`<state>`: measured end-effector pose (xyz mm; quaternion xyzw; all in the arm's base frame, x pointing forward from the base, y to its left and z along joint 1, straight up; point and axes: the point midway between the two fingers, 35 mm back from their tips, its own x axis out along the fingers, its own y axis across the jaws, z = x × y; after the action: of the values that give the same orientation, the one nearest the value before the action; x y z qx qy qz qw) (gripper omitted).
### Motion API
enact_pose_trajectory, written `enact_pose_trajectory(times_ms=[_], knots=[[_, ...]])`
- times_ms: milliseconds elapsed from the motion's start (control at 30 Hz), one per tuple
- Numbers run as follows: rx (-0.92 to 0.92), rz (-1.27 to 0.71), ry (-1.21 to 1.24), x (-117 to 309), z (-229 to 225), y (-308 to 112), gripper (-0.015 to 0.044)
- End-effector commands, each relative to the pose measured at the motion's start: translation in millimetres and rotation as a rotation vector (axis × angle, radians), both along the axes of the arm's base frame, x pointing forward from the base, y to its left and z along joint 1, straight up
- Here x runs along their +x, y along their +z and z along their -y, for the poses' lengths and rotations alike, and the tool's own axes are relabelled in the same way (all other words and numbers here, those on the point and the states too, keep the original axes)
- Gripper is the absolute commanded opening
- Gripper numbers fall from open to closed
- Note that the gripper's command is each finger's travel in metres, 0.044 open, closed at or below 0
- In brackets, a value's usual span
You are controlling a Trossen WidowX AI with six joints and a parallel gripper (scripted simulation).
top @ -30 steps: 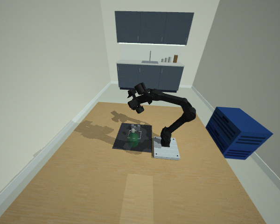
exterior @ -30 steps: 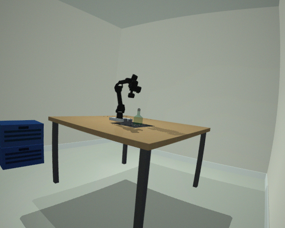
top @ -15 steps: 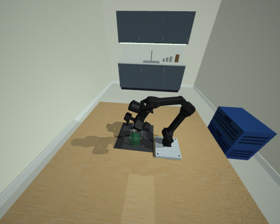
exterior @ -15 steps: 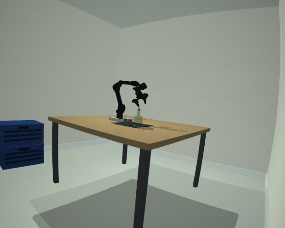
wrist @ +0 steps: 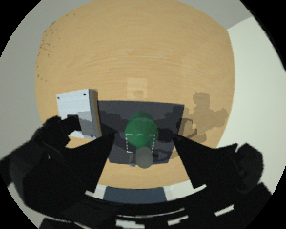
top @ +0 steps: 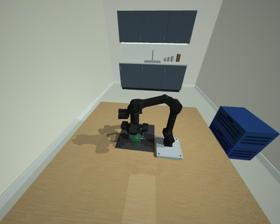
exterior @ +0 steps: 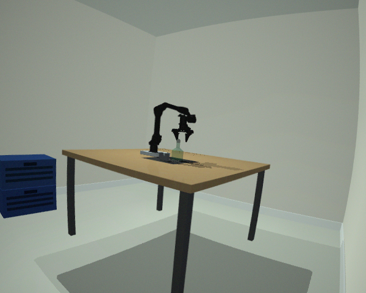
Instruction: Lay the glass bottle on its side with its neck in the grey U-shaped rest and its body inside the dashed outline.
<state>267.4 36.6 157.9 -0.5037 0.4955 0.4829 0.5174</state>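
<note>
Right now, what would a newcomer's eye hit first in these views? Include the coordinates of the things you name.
Likely the black arm (top: 172, 108) (exterior: 158, 121), arched over the table (top: 87, 180) (exterior: 164, 173) with its open gripper (exterior: 182, 140) (wrist: 145, 136) pointing down above the bottle. Next, the green bottle (top: 136, 140) (exterior: 177, 153) (wrist: 141, 125), upright on the dark mat (top: 148, 142) (wrist: 173, 114). Then the blue cabinet (top: 247, 122) (exterior: 25, 176), on the floor beside the table.
</note>
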Motion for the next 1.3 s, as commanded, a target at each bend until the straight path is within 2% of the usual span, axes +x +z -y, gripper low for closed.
enact_pose_trajectory(times_ms=[0, 1000, 1267], knots=[[0.009, -0.014, 0.004, 2, 0, 1, 0.0440], [0.005, -0.014, 0.004, 1, 44, 1, 0.0440], [0.005, -0.014, 0.004, 1, 44, 1, 0.0230]])
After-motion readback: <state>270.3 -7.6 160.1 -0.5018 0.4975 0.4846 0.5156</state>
